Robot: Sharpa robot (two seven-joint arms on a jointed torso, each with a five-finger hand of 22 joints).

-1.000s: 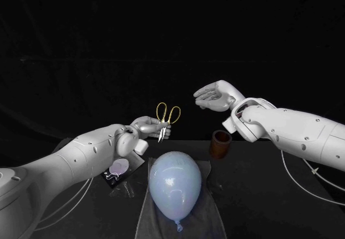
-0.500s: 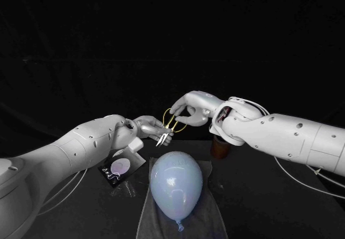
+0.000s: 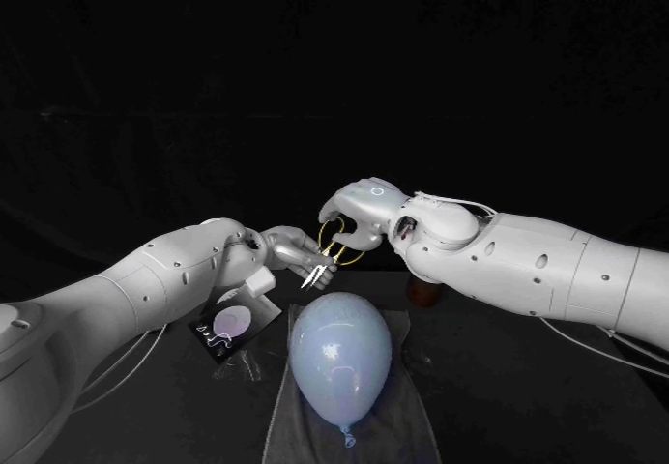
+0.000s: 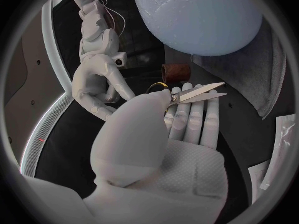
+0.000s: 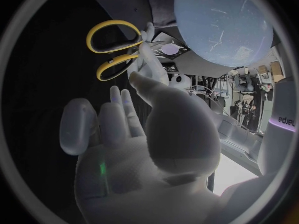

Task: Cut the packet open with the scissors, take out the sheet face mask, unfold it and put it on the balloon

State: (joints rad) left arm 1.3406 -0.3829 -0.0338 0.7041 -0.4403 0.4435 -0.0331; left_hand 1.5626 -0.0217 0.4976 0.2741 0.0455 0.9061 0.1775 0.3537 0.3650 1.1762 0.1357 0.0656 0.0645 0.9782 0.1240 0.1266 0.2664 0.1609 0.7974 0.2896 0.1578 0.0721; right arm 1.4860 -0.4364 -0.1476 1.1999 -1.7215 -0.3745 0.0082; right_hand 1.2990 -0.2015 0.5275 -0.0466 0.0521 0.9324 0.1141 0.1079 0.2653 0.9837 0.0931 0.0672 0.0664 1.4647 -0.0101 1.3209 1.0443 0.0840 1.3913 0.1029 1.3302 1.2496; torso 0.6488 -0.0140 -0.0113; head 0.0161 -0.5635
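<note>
My left hand [image 3: 290, 251] holds the scissors [image 3: 325, 261] in the air above the table, pinched near the pivot. Their silver blades [image 4: 201, 91] point down toward the balloon and the yellow handles [image 5: 113, 49] stick up. Fingers partly closed, my right hand [image 3: 357, 209] hovers just over the handles; in the right wrist view its fingertips [image 5: 118, 98] stop short of the loops. The pale blue balloon [image 3: 341, 356] lies on a grey cloth [image 3: 407, 425] near the table's front. On the table to the balloon's left, under my left arm, lies the dark packet [image 3: 229, 329].
A brown cup [image 3: 422, 289] stands behind the balloon, mostly covered by my right arm, and also shows as the brown cup [image 4: 176, 72] past the blades. A clear wrapper [image 3: 246, 365] lies beside the packet. The table is black with dark surroundings.
My right hand has swung left and down from beside the scissors to just over their handles. My left hand has kept the scissors at about the same height.
</note>
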